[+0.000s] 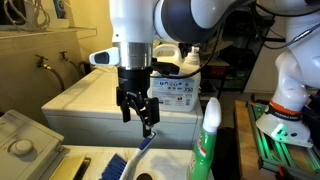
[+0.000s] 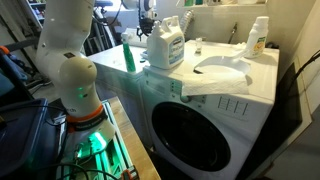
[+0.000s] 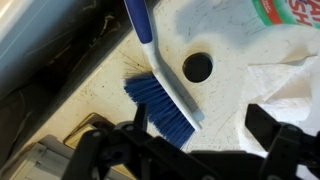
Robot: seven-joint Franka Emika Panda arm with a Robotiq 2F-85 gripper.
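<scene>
The brush (image 3: 160, 100) is a small hand brush. It has a thick bunch of dark blue bristles at one end. Its handle is long and thin, blue with a white strip along the side. It lies flat on the pale, speckled surface, just beside the round dark hole (image 3: 197, 67) but not over it. In the wrist view its long line runs from the top of the picture down and a little to the right. The tip of the handle points away from the camera, up past the top edge. The bristle end is the end closer to the camera, and the bristles stick out to the left side of the picture. The gripper (image 1: 138, 115) hangs right above the brush and does not touch it. Its two dark fingers are spread wide apart and there is nothing between them. In the wrist view the bristle end sits just above the gap between the fingers. A crumpled white cloth (image 3: 285, 85) lies on the same surface on the far side of the hole from the brush. In an exterior view a big white detergent bottle (image 1: 175, 90) stands behind the gripper and a green bottle (image 1: 205, 140) with a white top stands in front. In an exterior view a white washing machine (image 2: 210, 120) stands with bottles on its top
</scene>
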